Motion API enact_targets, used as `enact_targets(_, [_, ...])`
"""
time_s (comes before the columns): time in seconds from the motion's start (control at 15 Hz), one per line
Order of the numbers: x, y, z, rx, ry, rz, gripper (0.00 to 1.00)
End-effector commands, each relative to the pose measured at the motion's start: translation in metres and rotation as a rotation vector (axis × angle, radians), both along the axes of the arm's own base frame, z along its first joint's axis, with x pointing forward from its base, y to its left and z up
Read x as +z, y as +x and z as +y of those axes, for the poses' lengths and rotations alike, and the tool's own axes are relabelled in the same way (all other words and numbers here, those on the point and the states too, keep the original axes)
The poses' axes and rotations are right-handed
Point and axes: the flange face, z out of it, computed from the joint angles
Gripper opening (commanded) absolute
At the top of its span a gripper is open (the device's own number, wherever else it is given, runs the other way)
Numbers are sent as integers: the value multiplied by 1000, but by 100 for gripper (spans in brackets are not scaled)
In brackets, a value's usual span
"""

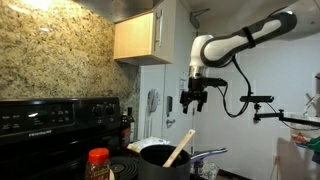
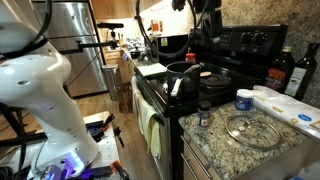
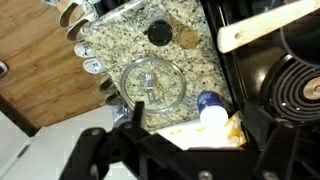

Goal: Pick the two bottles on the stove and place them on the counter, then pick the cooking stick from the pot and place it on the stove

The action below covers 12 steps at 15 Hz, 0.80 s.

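Observation:
One small bottle stands on the granite counter beside the stove, the other on the stove. In the wrist view one shows a dark round cap (image 3: 159, 32). The red-capped bottle shows in both exterior views (image 1: 97, 160) (image 2: 204, 113). The wooden cooking stick (image 1: 180, 148) (image 3: 265, 30) leans in the dark pot (image 1: 160, 156) (image 2: 185, 72) on the black stove (image 1: 50, 125) (image 2: 235, 45). My gripper (image 1: 193, 100) (image 3: 195, 122) hangs high above the pot. It is open and empty.
A glass lid (image 3: 152, 82) (image 2: 245, 128) and a blue-and-white container (image 3: 208, 105) (image 2: 243, 99) lie on the counter, with white packaging next to them. Two dark bottles (image 2: 295, 70) stand at the counter's back. A coil burner (image 3: 300, 90) lies beside the pot. Cabinets (image 1: 135, 38) hang overhead.

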Motion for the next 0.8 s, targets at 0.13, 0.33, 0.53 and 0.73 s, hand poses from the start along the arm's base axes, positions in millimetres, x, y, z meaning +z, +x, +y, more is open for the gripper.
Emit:
enact_targets(0.13, [81, 14, 100, 149, -80, 101, 100])
enact_targets(0.33, [88, 21, 162, 270, -65, 147, 100])
enact_targets(0.53, [76, 39, 213, 339, -34, 113, 100])
enact_targets(0.73, [53, 64, 244, 394, -15, 86, 100])
